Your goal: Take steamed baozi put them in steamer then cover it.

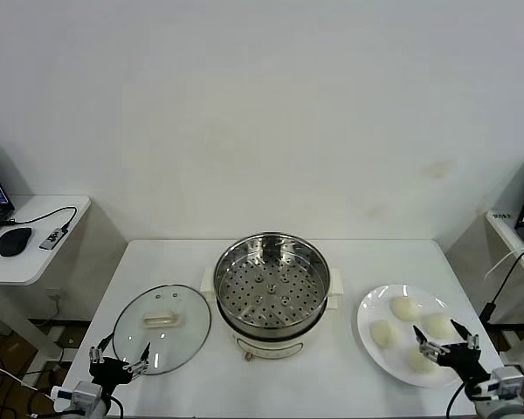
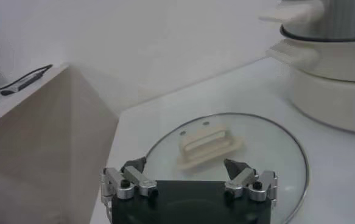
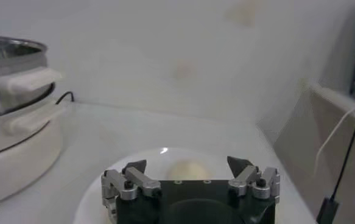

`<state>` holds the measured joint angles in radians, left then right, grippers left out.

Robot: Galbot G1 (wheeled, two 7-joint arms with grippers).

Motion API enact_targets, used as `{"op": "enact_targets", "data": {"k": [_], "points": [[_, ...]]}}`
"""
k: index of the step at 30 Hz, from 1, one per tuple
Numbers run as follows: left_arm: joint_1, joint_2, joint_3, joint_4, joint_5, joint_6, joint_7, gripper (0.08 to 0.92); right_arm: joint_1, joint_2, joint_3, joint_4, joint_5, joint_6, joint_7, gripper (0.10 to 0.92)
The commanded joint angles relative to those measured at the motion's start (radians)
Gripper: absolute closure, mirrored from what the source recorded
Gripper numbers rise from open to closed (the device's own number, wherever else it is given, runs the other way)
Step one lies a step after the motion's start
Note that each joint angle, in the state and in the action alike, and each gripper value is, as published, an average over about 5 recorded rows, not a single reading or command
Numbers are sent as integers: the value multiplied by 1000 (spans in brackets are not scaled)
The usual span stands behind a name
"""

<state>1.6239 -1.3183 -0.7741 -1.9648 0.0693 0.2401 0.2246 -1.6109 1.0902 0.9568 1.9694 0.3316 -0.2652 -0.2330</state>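
Four steamed baozi (image 1: pixel 408 333) are waiting on the white plate (image 1: pixel 368 310) right of the steamer (image 1: pixel 272 281); I am hovering my right gripper (image 1: pixel 445 338), fingers spread wide, at the plate's near edge to pick one. My left gripper (image 1: pixel 119 360), likewise apart and empty, is waiting by the cover (image 1: pixel 162 326), lying left of the empty steamer.

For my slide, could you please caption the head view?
Empty steamer between glass cover and four baozi on a plate; both grippers open.
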Motion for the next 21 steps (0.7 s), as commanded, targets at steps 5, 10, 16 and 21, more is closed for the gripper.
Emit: {"op": "enact_targets", "data": {"k": [5,10,16,21], "points": [[3,3,12,-15,15,2,0,177,162,-322,31,6,-223,-156,-268,203],[15,-22,7,-32,27,1,-2,177,332,-497,-42,-91,-420,-127,-665,203],[34,-47,2,-55,30,1,-3,177,600,-651,-299,-231,-581,-33,-924,203],[43,-45,-2,-65,30,-1,-5,177,858,-714,-624,-322,-638,23,-996,203]]}}
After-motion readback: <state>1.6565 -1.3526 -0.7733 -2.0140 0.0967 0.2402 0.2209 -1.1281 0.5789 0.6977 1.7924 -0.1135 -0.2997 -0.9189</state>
